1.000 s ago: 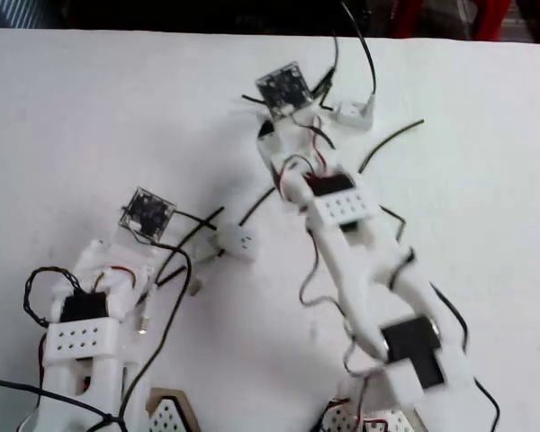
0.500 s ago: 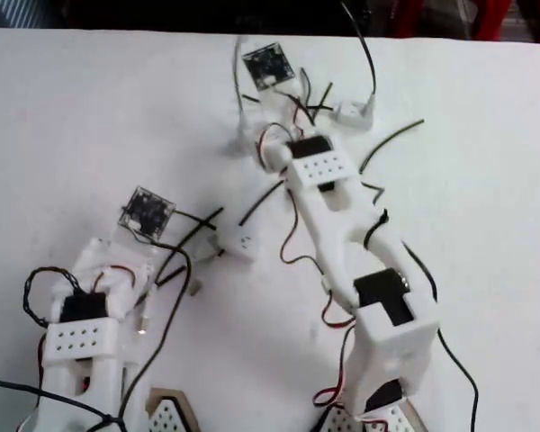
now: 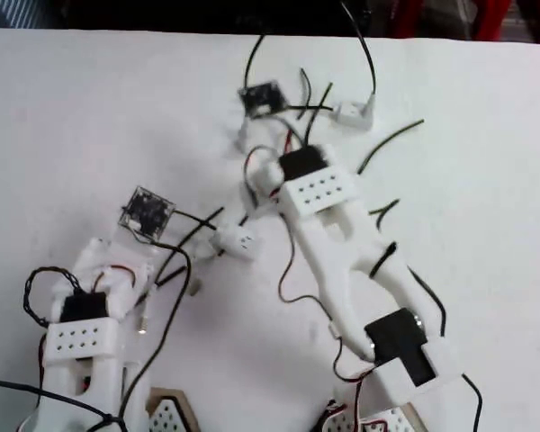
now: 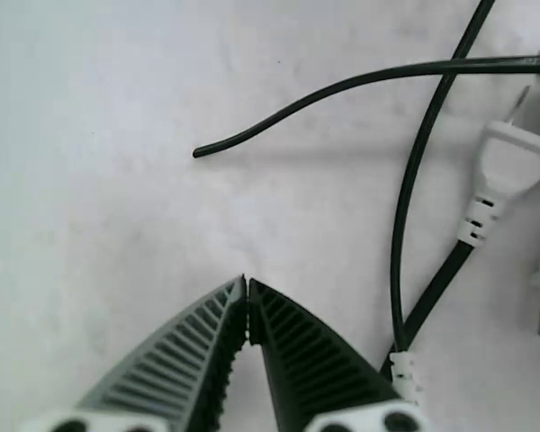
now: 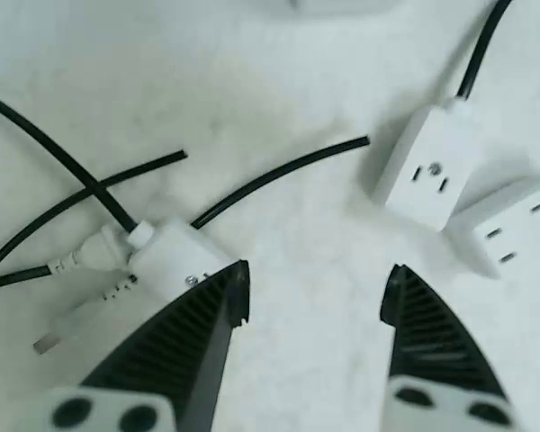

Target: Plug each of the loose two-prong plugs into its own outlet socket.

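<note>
The plug [image 4: 508, 166] is judged to be light and hard, a small moulded body that could be slid or spun on the table [image 3: 72, 108] by a slight nudge. Its cord [image 4: 439, 286] is expected to be springy enough to twist it out of line once it is lifted. It is best taken across the flat sides of the body, behind the prongs and ahead of the ribbed collar, so that the prongs are left free; the cord itself should not be pinched. The plug is white, with two thin metal prongs at one end and a ribbed white collar at the other, from which the black cord is run. It is laid flat on the table near the left gripper [image 4: 247, 290], apart from its tips, which are pressed together on nothing. The right gripper [image 5: 319, 270] is spread wide and empty over the table. A white socket [image 5: 427, 166] is seen just beyond it, with a second socket [image 5: 513, 225] just beside that one. A white block [image 5: 175, 261] on a cord is seen by one finger; whether it is plug or socket cannot be told.
</note>
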Controlling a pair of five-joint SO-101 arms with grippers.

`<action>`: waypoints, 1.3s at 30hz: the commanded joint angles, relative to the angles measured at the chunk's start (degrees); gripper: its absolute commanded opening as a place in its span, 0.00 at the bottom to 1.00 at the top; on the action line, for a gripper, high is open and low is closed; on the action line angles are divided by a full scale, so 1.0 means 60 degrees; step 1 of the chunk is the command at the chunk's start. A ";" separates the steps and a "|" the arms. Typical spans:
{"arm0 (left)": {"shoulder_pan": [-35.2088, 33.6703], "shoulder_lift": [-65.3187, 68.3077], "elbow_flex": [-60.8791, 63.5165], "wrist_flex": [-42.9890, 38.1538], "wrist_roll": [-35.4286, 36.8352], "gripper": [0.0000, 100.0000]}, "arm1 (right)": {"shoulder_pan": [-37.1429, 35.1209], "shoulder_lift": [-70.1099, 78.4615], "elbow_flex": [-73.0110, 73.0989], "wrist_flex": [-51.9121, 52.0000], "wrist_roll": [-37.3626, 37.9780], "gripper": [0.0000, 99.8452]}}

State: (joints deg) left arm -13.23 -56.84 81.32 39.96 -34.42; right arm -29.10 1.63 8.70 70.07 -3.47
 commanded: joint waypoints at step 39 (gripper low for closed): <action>-0.0066 -0.0198 -0.0029 -0.0161 -0.0059 0.03 | -0.0374 0.4125 -0.0747 -0.3480 -0.3897 0.02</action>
State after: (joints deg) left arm -13.23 -56.84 81.32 39.96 -34.42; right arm -31.30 24.48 8.35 48.09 -27.03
